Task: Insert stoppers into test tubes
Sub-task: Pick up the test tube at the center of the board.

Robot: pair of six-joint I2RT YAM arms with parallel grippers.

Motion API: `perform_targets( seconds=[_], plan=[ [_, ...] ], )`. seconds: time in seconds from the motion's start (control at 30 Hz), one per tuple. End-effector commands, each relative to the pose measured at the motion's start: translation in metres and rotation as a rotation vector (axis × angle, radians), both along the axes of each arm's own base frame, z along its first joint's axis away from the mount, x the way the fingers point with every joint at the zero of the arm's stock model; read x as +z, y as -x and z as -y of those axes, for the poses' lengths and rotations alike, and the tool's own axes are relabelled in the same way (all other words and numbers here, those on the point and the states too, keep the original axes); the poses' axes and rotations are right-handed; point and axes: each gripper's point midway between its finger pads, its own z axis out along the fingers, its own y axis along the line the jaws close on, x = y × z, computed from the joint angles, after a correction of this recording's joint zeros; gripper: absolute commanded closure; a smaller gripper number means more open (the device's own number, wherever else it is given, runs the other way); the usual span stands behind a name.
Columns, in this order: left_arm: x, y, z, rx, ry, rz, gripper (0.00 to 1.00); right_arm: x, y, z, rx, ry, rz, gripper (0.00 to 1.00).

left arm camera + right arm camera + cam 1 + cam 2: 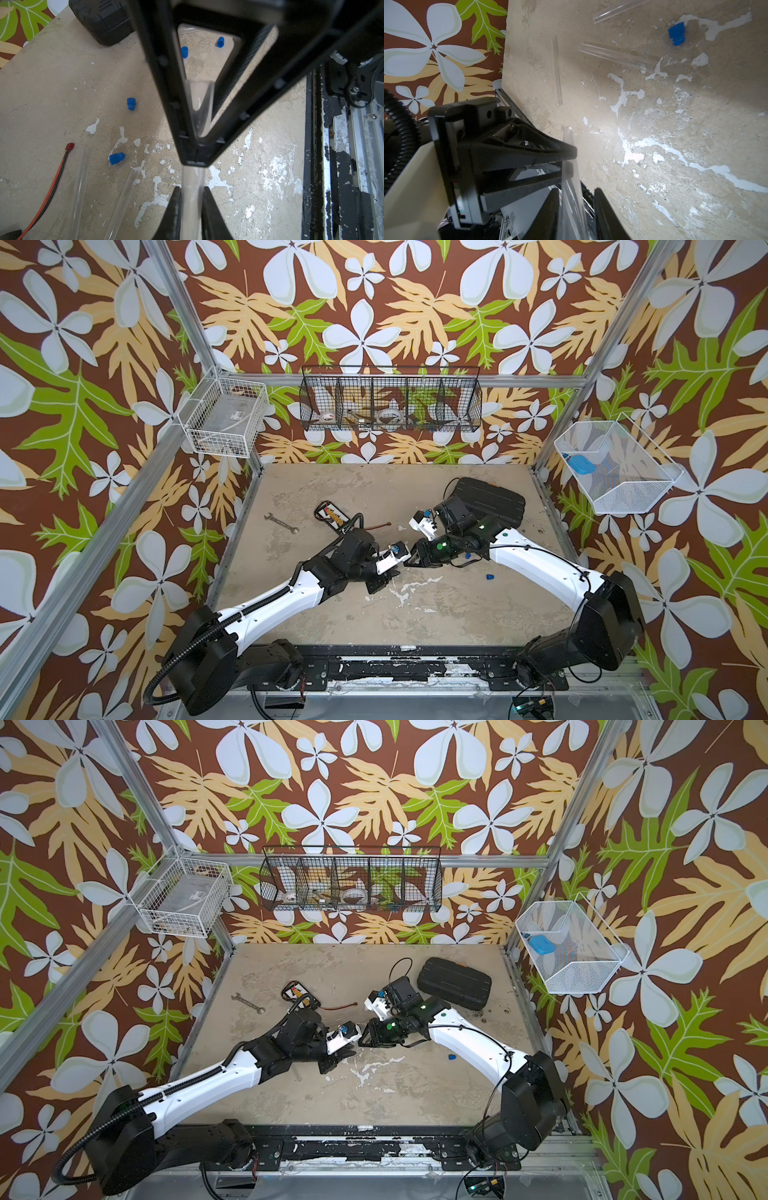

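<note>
Your left hand [191, 189] clenches the test tube [192, 176]; its length runs between the jaws of your right hand [577, 190], whose grip I cannot tell.

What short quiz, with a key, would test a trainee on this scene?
1. True or false: the left gripper is shut on a slim clear test tube.
2. Where does the silver metal wrench lie? A: in the black wire basket. B: on the tan table. C: in the white mesh basket.
3. Has any tiny bright-blue plastic stopper gone into that tube yet?
Key: 1 true; 2 B; 3 no.
</note>
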Motion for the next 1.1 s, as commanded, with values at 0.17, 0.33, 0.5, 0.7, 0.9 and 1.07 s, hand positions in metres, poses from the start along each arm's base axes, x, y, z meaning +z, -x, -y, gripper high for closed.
perform_targets(
  seconds=[0.17, 0.33, 0.5, 0.7, 0.9, 1.07],
  plan=[
    [0.008, -0.002, 0.004, -0.009, 0.021, 0.024, 1.0, 0.0, 0.002, -0.003, 0.012, -0.017, -0.008, 0.79],
    [0.008, -0.002, 0.004, -0.007, 0.021, 0.023, 1.0, -0.003, 0.004, -0.002, 0.014, -0.013, -0.016, 0.8],
    [0.008, -0.003, 0.004, 0.001, 0.019, 0.022, 1.0, -0.006, 0.007, -0.001, 0.015, -0.008, -0.023, 0.86],
    [0.006, -0.005, 0.002, 0.015, 0.011, 0.025, 0.95, -0.005, 0.009, 0.0, 0.017, -0.017, -0.026, 0.9],
    [0.0, -0.006, -0.003, 0.032, -0.007, 0.036, 0.66, 0.003, 0.013, -0.003, 0.023, -0.052, -0.034, 0.91],
    [-0.004, -0.003, -0.008, 0.042, -0.005, 0.045, 0.61, 0.008, 0.018, -0.003, 0.035, -0.069, -0.044, 0.91]
  ],
)
